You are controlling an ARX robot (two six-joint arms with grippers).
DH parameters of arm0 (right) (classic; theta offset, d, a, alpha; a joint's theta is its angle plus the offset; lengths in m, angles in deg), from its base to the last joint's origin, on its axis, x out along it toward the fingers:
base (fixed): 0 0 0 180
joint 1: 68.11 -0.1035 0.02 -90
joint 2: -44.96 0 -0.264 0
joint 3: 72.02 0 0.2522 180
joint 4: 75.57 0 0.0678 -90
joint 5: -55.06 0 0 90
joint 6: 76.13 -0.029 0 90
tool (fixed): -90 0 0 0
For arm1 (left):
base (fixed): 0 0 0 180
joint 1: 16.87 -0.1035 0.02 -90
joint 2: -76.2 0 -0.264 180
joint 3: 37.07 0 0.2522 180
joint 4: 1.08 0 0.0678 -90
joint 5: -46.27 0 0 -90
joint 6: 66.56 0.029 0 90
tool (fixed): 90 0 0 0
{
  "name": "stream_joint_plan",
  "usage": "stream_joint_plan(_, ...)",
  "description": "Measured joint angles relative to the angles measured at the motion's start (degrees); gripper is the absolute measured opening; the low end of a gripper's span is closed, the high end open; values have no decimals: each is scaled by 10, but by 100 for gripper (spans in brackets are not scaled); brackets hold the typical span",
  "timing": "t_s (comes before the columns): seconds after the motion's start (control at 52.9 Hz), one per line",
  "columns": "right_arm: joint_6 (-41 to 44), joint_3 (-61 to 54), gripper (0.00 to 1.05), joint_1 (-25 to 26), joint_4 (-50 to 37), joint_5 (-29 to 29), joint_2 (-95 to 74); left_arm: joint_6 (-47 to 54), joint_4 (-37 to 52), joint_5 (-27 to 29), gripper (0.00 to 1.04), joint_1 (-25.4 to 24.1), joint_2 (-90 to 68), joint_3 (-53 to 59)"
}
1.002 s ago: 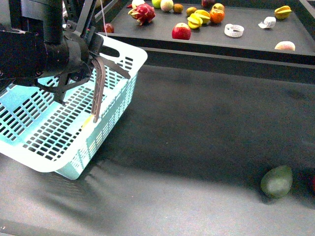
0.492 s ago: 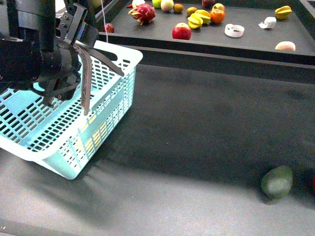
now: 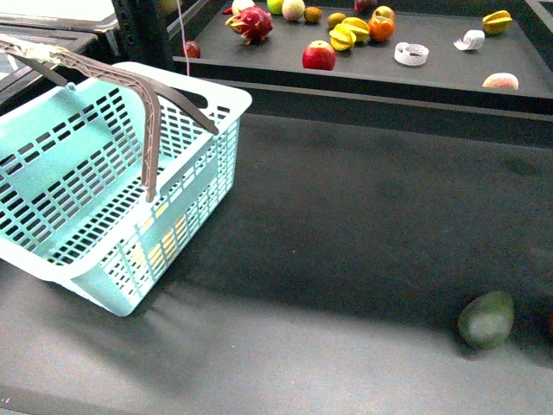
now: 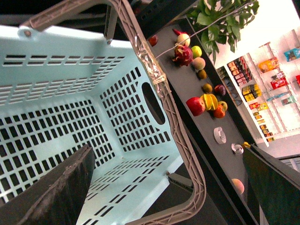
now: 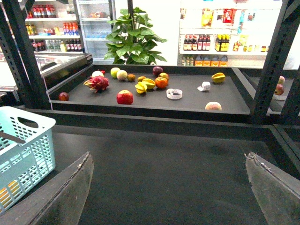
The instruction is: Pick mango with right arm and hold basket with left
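Two broad surfaces fill the front view: the dark table [image 3: 346, 225] and, at twelve to one o'clock, a raised dark tray [image 3: 449, 69] of assorted fruit. Next in size, the basket [image 3: 95, 199] sits at nine o'clock on the table, tipped so its open mouth faces up and toward ten o'clock, with both grey-brown handles [image 3: 152, 130] swung up. A yellow-orange tint shows through the slots of its near wall, but I cannot tell whether that is the mango; its place cannot be made out. Neither arm appears in the front view. From the left wrist, the left gripper [image 4: 166, 152] hangs over the basket's mouth with its jaws spread wide and released, one handle looping through the space between them without being pinched. From the right wrist, the right gripper [image 5: 168, 157] is likewise spread and grasping nothing, above bare table with the tray beyond. A dull green oval fruit [image 3: 486, 318] lies near a dark red item on the table at four o'clock, well apart from the basket. On the tray rest a dragon fruit [image 3: 251, 22], a red apple [image 3: 318, 56], yellow star fruits [image 3: 350, 33], an orange [image 3: 381, 28] and a white ring [image 3: 410, 54].
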Motion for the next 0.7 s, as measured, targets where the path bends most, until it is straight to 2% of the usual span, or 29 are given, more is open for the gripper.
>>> stream_joint_plan(0.208, 0, 0, 97, 0, 0, 0, 0, 52, 42, -24, 99, -62, 87, 85)
stream_joint_plan(0.284, 0, 0, 97, 0, 0, 0, 0, 75, 16, -17, 99, -81, 104, 93)
stream_joint_plan(0.492, 0, 0, 97, 0, 0, 0, 0, 101, 19, -28, 98, -90, 104, 100)
stream_joint_plan(0.586, 0, 0, 97, 0, 0, 0, 0, 246, 156, -146, 81, -98, 86, 140)
stream_joint_plan(0.662, 0, 0, 97, 0, 0, 0, 0, 380, 143, -161, 67, -88, 132, 160)
stream_joint_plan(0.7, 0, 0, 97, 0, 0, 0, 0, 415, 130, -158, 60, -85, 162, 170)
